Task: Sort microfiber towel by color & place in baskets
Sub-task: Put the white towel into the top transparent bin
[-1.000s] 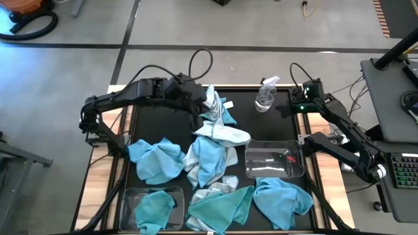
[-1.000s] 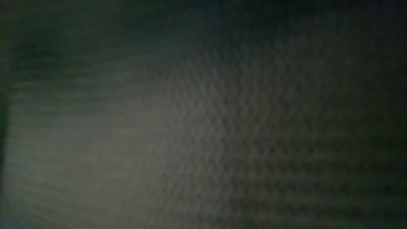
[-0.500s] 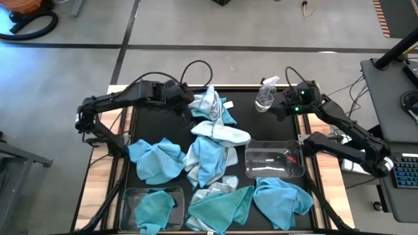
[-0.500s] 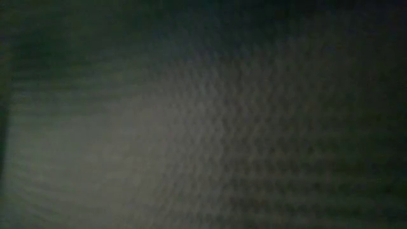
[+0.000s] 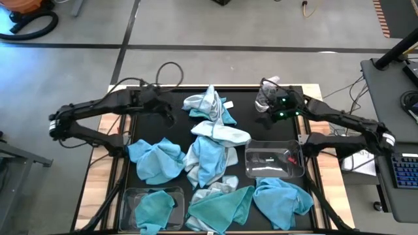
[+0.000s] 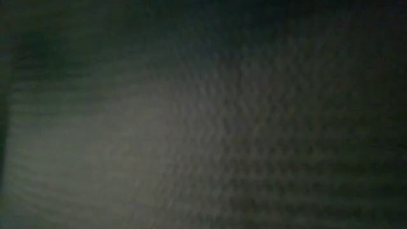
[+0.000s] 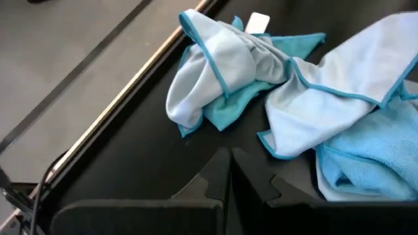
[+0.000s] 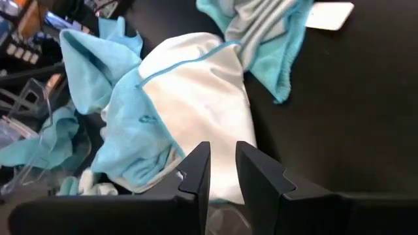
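High view: left gripper (image 5: 168, 115) closed and empty, right gripper (image 5: 264, 111) slightly apart and empty; pale towel (image 5: 222, 134) looks soft and floppy, so pinch a raised fold.

1. Soft microfiber towels, sky-blue, teal and pale whitish-blue (image 5: 215, 134), lie crumpled across the black worktop.
2. Two clear rectangular plastic baskets: one (image 5: 127, 199) holds a teal towel (image 5: 153, 207), the other (image 5: 275, 161) holds none.

- It looks like a robot lab or workshop.
- The floor (image 5: 196, 26) is bare grey concrete with tape lines.
- Loose cables (image 5: 171, 67) lie by the table (image 5: 103, 176).
- A keyboard (image 5: 405, 175) sits far right.
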Tool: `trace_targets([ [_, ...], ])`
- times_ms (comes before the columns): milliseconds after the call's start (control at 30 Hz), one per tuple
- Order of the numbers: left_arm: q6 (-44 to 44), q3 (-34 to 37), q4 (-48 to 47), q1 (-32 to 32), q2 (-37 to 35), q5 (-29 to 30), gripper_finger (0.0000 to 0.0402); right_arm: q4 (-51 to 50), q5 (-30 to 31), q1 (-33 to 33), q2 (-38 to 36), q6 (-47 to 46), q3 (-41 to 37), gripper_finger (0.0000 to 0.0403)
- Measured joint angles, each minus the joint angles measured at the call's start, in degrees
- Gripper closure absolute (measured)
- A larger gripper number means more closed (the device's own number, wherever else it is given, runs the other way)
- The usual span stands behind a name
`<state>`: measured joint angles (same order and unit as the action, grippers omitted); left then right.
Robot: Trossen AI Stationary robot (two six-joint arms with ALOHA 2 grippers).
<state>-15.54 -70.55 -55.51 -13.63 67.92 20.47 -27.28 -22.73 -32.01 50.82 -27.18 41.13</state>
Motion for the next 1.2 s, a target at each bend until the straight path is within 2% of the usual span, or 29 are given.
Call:
trace_targets([
  [333, -1.1, 15.5, 8.1, -0.2, -14.0, 0.0, 0.0402, -14.9, 4.3, 4.3, 16.0, 5.2, 15.5, 0.0335],
  [433, -1.1, 19.0, 10.0, -0.2, -17.0, 0.0, 0.0402, -20.2, 5.4, 4.4, 20.9, 6.8, 19.9, 0.0335],
  [633, -1.1, 24.3, 11.8, -0.8, -21.6, 0.0, 0.0402, -24.4, 6.8, 4.4, 28.9, 7.7, 27.9, 0.0335],
  [767, -0.9, 26.8, 12.6, -2.3, -24.1, 0.0, 0.0402, -28.6, 7.1, 4.4, 33.2, 7.8, 32.8, 0.0335],
  [1000, 4.2, 27.6, 15.0, -7.9, -25.4, 0.0, 0.0402, -35.3, 15.5, 4.4, 38.5, 7.9, 39.0, 0.0335],
  [1200, 10.0, 27.6, 18.2, -14.9, -24.5, -3.2, 0.0402, -36.3, 14.9, 4.4, 42.8, 9.9, 40.5, 0.0335],
])
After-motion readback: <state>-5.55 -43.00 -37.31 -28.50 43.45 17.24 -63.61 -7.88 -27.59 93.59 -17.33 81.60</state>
